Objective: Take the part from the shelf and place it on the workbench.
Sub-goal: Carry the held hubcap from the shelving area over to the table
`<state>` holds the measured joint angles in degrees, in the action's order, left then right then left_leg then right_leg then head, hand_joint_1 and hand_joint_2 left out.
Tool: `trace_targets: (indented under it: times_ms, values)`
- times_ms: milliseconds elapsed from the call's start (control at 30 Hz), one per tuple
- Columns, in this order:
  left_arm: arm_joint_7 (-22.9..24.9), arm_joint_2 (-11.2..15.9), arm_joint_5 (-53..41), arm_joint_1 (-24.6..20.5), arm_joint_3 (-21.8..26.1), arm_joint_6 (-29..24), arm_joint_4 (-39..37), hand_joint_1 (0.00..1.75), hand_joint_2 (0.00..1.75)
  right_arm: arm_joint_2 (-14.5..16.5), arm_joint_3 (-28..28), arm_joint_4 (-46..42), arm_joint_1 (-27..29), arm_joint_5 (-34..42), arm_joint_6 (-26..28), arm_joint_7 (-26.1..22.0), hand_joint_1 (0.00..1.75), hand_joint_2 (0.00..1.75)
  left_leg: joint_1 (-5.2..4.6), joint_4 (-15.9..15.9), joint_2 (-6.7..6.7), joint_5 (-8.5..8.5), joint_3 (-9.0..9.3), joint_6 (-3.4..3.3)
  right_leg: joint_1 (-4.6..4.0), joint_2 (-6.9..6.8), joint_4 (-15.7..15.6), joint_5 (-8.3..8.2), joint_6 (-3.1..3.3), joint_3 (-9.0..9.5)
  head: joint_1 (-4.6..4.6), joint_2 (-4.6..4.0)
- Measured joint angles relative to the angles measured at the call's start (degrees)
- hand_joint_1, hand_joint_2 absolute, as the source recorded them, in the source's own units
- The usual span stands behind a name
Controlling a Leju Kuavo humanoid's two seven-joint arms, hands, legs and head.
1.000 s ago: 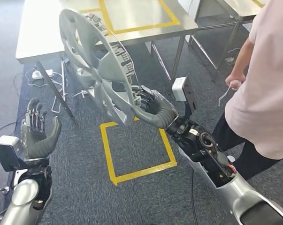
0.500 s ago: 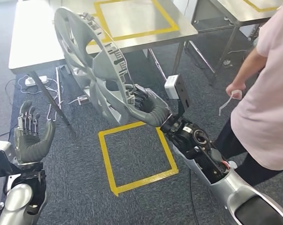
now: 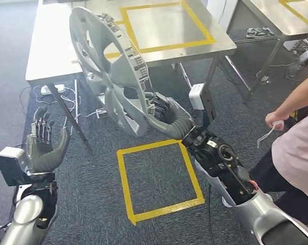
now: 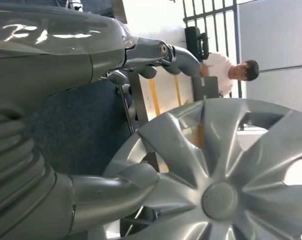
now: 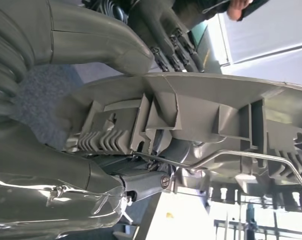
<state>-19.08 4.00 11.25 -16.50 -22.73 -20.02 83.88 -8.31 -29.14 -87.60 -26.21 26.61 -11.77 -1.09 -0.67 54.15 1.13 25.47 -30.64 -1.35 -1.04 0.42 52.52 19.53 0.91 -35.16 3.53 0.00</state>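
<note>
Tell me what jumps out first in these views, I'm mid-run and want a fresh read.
The big silver wheel cover stands out, gripped at its rim by the right hand and held tilted in the air before the steel workbench. The left hand is raised, palm open and holding nothing. A yellow taped square marks the carpet below, and a person stands at the right.

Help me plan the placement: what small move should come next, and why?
Probably carry the wheel cover forward and up toward the workbench. The right robot hand grips its lower rim, but the part hangs tilted in front of the table edge, over the carpet, not yet over the yellow tape square. The left robot hand holds nothing.
</note>
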Motion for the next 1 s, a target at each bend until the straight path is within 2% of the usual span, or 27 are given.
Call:
trace_targets:
  times_ms: [33, 67, 167, 200, 233, 267, 333, 367, 400, 433, 500, 567, 600, 667, 700, 733, 767, 800, 833, 867, 900, 933, 1000]
  values:
    - [-0.01, 0.01, -0.04, -0.05, -0.03, -0.06, 0.07, 0.00, 1.75, 0.00, 0.04, -0.03, -0.05, -0.01, 0.04, -0.02, 1.75, 1.75, -0.02, 1.29, -0.03, 0.19, -0.50, 0.30, 0.21, -0.08, -0.30, 0.20, 0.16, 0.61, 0.13, 0.00]
    - [-0.01, 0.03, -0.07, -0.09, -0.05, -0.12, 0.14, 0.00, 1.75, 0.00, 0.07, -0.03, -0.05, -0.01, 0.10, -0.02, 1.75, 1.75, 0.05, 3.72, -0.06, 0.64, -1.82, 0.70, 0.48, -0.10, -0.54, 0.34, 0.25, 1.22, 0.06, 0.00]
    - [0.02, 0.11, -0.07, 0.19, -0.08, -0.20, 0.21, 0.00, 1.75, 0.00, 0.07, -0.01, -0.04, 0.00, 0.13, -0.13, 1.75, 1.75, 0.77, 14.96, -0.33, 3.79, -9.47, 1.97, 0.92, -0.17, -0.73, 1.33, 0.24, 2.40, -0.69, 0.00]
    - [0.02, 0.14, -0.06, 0.34, -0.09, -0.20, 0.21, 0.00, 1.75, 0.00, 0.04, -0.01, -0.03, 0.01, 0.10, -0.15, 1.75, 1.75, 1.07, 16.90, -0.47, 4.60, -11.45, 2.26, 1.02, -0.14, -0.69, 1.76, 0.13, 2.80, -0.93, 0.00]
    - [0.02, 0.17, -0.06, 0.42, -0.10, -0.21, 0.21, 0.00, 1.75, 0.00, 0.02, -0.01, -0.01, 0.01, 0.08, -0.14, 1.75, 1.75, 1.33, 16.82, -0.61, 4.47, -12.43, 2.50, 1.13, -0.11, -0.62, 2.25, -0.02, 3.31, -1.19, 0.00]
    - [0.02, 0.19, -0.07, 0.44, -0.12, -0.21, 0.21, 0.00, 1.75, 0.00, 0.00, 0.01, 0.01, 0.01, 0.08, -0.10, 1.75, 1.75, 1.53, 14.59, -0.72, 3.06, -12.22, 2.64, 1.25, -0.08, -0.51, 2.79, -0.23, 3.90, -1.42, 0.00]
    - [0.02, 0.22, -0.08, 0.42, -0.15, -0.21, 0.22, 0.00, 1.75, 0.00, -0.02, 0.02, 0.03, 0.01, 0.09, -0.04, 1.75, 1.75, 1.80, 6.06, -0.95, -2.62, -9.58, 2.78, 1.44, -0.05, -0.14, 4.04, -0.83, 5.07, -1.88, 0.00]
    - [0.04, 0.22, -0.07, 0.40, -0.16, -0.20, 0.22, 0.00, 1.75, 0.00, -0.02, 0.02, -0.01, 0.01, 0.09, -0.05, 1.75, 1.75, 1.77, 2.41, -1.07, -4.72, -8.32, 2.67, 1.47, 0.01, 0.07, 4.62, -1.19, 5.45, -2.14, 0.00]
    - [0.05, 0.22, -0.06, 0.38, -0.19, -0.20, 0.24, 0.00, 1.75, 0.00, -0.02, 0.01, -0.12, 0.01, 0.10, -0.08, 1.75, 1.75, 1.64, 0.06, -1.13, -6.20, -7.48, 2.43, 1.46, 0.06, 0.21, 5.15, -1.61, 5.63, -2.31, 0.00]
    - [0.07, 0.22, -0.05, 0.36, -0.20, -0.19, 0.25, 0.00, 1.75, 0.00, -0.01, 0.00, -0.24, 0.01, 0.14, -0.12, 1.75, 1.75, 1.51, -0.86, -1.14, -6.61, -7.19, 2.08, 1.44, 0.10, 0.34, 5.49, -2.02, 5.78, -2.39, 0.00]
    - [0.08, 0.22, -0.04, 0.27, -0.22, -0.13, 0.29, 0.00, 1.75, 0.00, 0.06, -0.04, -0.42, 0.00, 0.39, -0.14, 1.75, 1.75, 1.32, -0.78, -1.03, -6.35, -6.74, 1.26, 1.55, 0.12, 0.45, 6.14, -2.74, 6.00, -2.27, 0.00]
    - [0.03, 0.21, -0.04, 0.07, -0.22, -0.03, 0.31, 0.00, 1.75, 0.00, 0.20, -0.04, -0.48, -0.10, 0.87, -0.14, 1.75, 1.75, 1.36, -0.84, -0.94, -5.87, -5.86, 0.54, 1.69, 0.02, 3.25, 7.40, -3.18, 4.97, -1.88, 0.00]
    - [0.01, 0.20, -0.04, -0.01, -0.22, 0.03, 0.31, 0.00, 1.75, 0.00, 0.26, -0.01, -0.52, -0.17, 1.15, -0.21, 1.75, 1.75, 1.36, -0.86, -0.89, -5.59, -5.38, 0.25, 1.71, -0.03, 6.56, 8.55, -3.29, 3.33, -1.59, 0.00]
    - [-0.02, 0.20, -0.03, -0.03, -0.23, 0.11, 0.28, 0.00, 1.75, 0.00, 0.35, 0.16, -0.59, -0.28, 1.62, -0.49, 1.75, 1.75, 1.17, -0.84, -0.81, -4.85, -4.61, -0.15, 1.64, -0.06, 15.00, 11.47, -3.39, -1.33, -0.95, 0.00]
    - [-0.02, 0.19, -0.02, -0.01, -0.24, 0.16, 0.27, 0.00, 1.75, 0.00, 0.40, 0.32, -0.62, -0.32, 1.85, -0.61, 1.75, 1.75, 1.07, -0.82, -0.77, -4.44, -4.18, -0.23, 1.60, -0.05, 17.85, 12.52, -3.44, -3.32, -0.75, 0.00]
    - [-0.03, 0.18, -0.01, 0.01, -0.24, 0.19, 0.26, 0.00, 1.75, -0.01, 0.46, 0.51, -0.69, -0.37, 2.06, -0.68, 1.75, 1.75, 0.96, -0.80, -0.71, -3.98, -3.64, -0.26, 1.57, -0.06, 18.73, 12.68, -3.43, -4.49, -0.52, 0.00]
    - [-0.05, 0.16, -0.01, 0.02, -0.25, 0.19, 0.25, 0.00, 1.75, -0.01, 0.56, 0.72, -0.80, -0.52, 2.22, -0.74, 1.75, 1.75, 0.85, -0.78, -0.64, -3.49, -2.97, -0.25, 1.56, -0.06, 17.48, 11.64, -3.30, -4.67, -0.29, 0.00]
    - [-0.09, 0.13, -0.01, 0.01, -0.25, 0.21, 0.25, 0.00, 1.75, -0.02, 0.66, 0.94, -0.98, -0.73, 2.36, -0.83, 1.75, 1.75, 0.75, -0.77, -0.58, -2.95, -2.21, -0.22, 1.50, -0.06, 14.28, 9.28, -2.98, -3.93, -0.02, 0.00]
    - [-0.13, 0.08, -0.01, -0.01, -0.25, 0.22, 0.25, 0.00, 1.75, -0.02, 0.75, 1.15, -1.26, -0.93, 2.44, -0.95, 1.75, 1.75, 0.68, -0.78, -0.54, -2.42, -1.55, -0.16, 1.35, -0.06, 10.04, 5.96, -2.52, -2.75, 0.23, 0.00]
    - [-0.17, 0.02, -0.01, -0.06, -0.25, 0.23, 0.24, 0.00, 1.75, -0.02, 0.86, 1.35, -1.60, -1.12, 2.50, -1.14, 1.75, 1.75, 0.57, -0.70, -0.50, -1.95, -1.01, -0.03, 1.13, -0.05, 6.04, 3.32, -2.07, -1.69, 0.30, 0.00]
    - [-0.21, -0.03, 0.01, -0.14, -0.26, 0.24, 0.23, 0.00, 1.75, -0.02, 0.94, 1.54, -1.99, -1.22, 2.56, -1.33, 1.75, 1.75, 0.49, -0.63, -0.46, -1.56, -0.78, 0.17, 0.91, -0.07, 3.06, 1.54, -1.65, -0.65, 0.37, 0.00]
    - [-0.24, -0.07, 0.03, -0.19, -0.26, 0.25, 0.22, 0.00, 1.75, -0.02, 1.03, 1.69, -2.35, -1.27, 2.62, -1.51, 1.75, 1.75, 0.43, -0.47, -0.43, -1.30, -0.72, 0.43, 0.68, -0.10, 1.36, 0.76, -1.31, -0.13, 0.34, 0.00]
    - [-0.31, -0.11, 0.07, -0.34, -0.28, 0.29, 0.22, 0.00, 1.75, -0.02, 1.20, 1.91, -3.03, -1.33, 2.78, -1.73, 1.75, 1.75, 0.31, -0.33, -0.40, -0.93, -0.59, 1.00, 0.63, -0.22, 0.47, 1.14, -0.78, 0.80, 0.32, 0.00]
